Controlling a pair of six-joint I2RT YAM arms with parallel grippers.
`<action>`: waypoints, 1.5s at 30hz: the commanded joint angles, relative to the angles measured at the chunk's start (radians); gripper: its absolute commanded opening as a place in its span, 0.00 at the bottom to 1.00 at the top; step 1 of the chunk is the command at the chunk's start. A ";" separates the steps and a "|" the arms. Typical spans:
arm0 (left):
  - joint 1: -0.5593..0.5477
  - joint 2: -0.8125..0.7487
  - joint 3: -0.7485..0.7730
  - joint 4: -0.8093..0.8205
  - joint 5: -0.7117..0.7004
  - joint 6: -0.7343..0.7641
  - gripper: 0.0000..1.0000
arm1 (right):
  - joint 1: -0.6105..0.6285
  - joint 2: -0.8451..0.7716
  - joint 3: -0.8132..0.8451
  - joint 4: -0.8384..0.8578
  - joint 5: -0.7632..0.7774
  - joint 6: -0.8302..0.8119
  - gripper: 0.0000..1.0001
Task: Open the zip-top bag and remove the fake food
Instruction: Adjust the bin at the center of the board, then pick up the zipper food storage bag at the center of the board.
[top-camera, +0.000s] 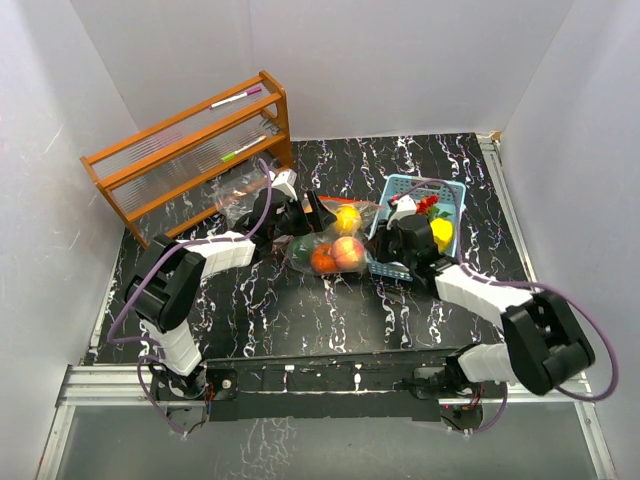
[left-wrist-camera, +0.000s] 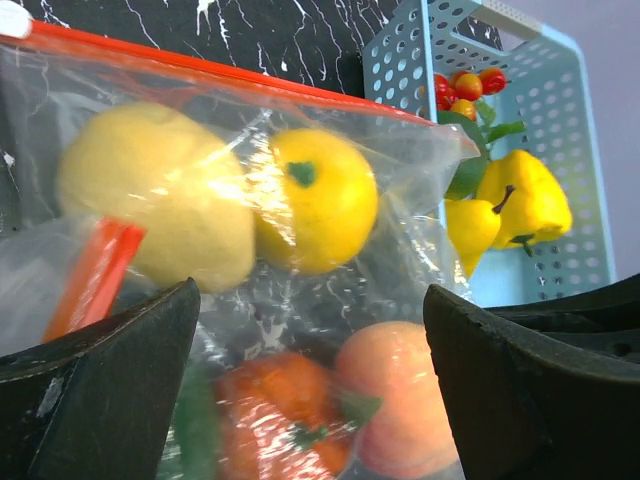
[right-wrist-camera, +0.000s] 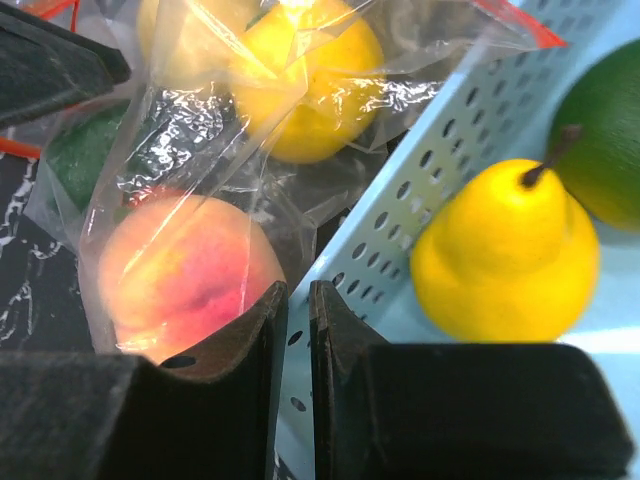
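From the top view, the bag (top-camera: 335, 238) lies on the table (top-camera: 250, 300) between the two arms, and most of the food (top-camera: 347, 250) is inside it. Just to its right stands the basket (top-camera: 452, 190), which holds some pieces already, so I judge the emptying is partly done. The left claw (top-camera: 308, 213) is at the bag's left end and the right claw (top-camera: 378, 252) at its right end, probably so that one can steady the film while the other pulls. The rack (top-camera: 190, 150) at the back is well apart and plays no part.

In the left wrist view, the left claw (left-wrist-camera: 310, 300) stands wide and grips nothing. The bag (left-wrist-camera: 420, 200) fills the space ahead of it, with a lemon (left-wrist-camera: 315, 200) and a peach (left-wrist-camera: 400, 400) behind the film. The zip (left-wrist-camera: 200, 65) runs across the top. I cannot tell if it is parted along its whole length. The basket (left-wrist-camera: 400, 60) is behind on the right.

In the right wrist view, the right claw (right-wrist-camera: 297, 300) has its jaws almost together, low beside the basket (right-wrist-camera: 440, 160) wall, with the peach (right-wrist-camera: 185, 275) just at its left finger. Whether a fold of the bag (right-wrist-camera: 200, 130) is pinched there I cannot tell. A pear (right-wrist-camera: 505, 260) lies in the basket.
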 joint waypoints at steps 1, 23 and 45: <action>0.000 -0.033 0.016 -0.006 0.003 0.015 0.93 | 0.050 0.131 0.030 0.142 -0.057 0.029 0.17; 0.033 -0.056 0.000 -0.050 -0.004 0.020 0.94 | 0.163 0.072 0.239 0.012 0.111 -0.005 0.29; 0.033 -0.075 -0.063 0.030 0.097 -0.016 0.42 | -0.067 0.511 0.656 -0.014 -0.227 -0.014 0.86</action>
